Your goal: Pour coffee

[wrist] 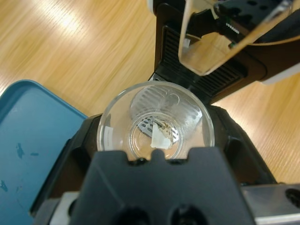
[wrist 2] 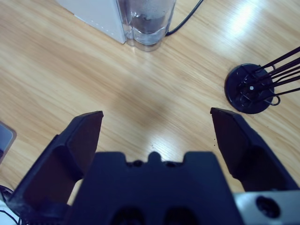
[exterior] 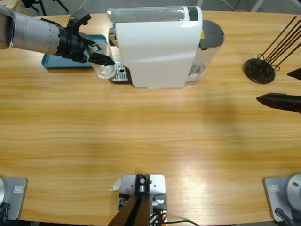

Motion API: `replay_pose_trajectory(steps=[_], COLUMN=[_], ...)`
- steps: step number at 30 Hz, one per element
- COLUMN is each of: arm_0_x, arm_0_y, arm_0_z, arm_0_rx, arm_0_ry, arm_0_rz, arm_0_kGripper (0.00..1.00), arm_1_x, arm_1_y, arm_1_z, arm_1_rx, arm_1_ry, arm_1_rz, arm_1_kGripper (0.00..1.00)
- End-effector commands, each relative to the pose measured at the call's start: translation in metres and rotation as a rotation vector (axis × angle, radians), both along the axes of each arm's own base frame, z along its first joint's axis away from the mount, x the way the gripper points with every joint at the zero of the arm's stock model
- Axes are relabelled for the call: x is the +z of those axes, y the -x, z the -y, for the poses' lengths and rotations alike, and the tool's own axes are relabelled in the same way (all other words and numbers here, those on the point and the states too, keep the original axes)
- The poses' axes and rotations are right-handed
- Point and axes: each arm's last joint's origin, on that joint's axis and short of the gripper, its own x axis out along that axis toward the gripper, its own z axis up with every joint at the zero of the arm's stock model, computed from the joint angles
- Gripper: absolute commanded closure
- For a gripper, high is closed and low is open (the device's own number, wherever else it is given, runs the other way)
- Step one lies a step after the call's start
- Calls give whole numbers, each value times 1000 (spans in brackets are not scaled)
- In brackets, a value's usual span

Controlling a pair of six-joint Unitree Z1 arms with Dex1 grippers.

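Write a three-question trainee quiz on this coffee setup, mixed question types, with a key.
1. True or false: the left gripper holds the clear glass cup.
2. The blue tray lies: A) beside the black wire stand; B) under the left arm, beside the white coffee machine; C) at the table's near edge.
3. Fill in: the right gripper is ____, holding nothing.

Key: 1 true; 2 B; 3 open.
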Motion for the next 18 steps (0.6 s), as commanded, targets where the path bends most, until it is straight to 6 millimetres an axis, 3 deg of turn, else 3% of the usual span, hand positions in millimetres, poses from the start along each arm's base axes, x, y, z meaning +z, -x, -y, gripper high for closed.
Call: replay_pose_trajectory(steps=[1, 6, 7, 8, 9, 11, 14, 18], arm_0_x=[-21, -27, -27, -28, -28, -28, -32, -30], arm_0_y=[-10, -11, -11, -11, -11, -10, -7, -6], arm_0_z=[21, 27, 27, 27, 27, 27, 25, 25], arm_0_rx=[-42, -54, -53, -51, -50, -52, -56, -55], arm_0_ry=[-31, -36, -37, -39, -42, -44, -52, -49], arm_0_rz=[-26, -37, -37, -38, -41, -47, -60, -57], arm_0_kGripper=[708, 706, 640, 444, 336, 188, 23, 4], arm_1_x=[-3, -2, -2, -2, -3, -3, -3, -2], arm_1_y=[5, 5, 5, 5, 5, 5, 5, 5], arm_1_z=[7, 8, 8, 8, 8, 8, 8, 8], arm_1_rx=[0, -4, -6, -6, -6, -6, -4, -1], arm_1_ry=[6, 4, 4, 4, 5, 6, 5, 3], arm_1_rz=[-3, 0, 0, 0, 0, -1, 0, 1], arm_1_kGripper=[4, 4, 4, 4, 4, 4, 4, 4])
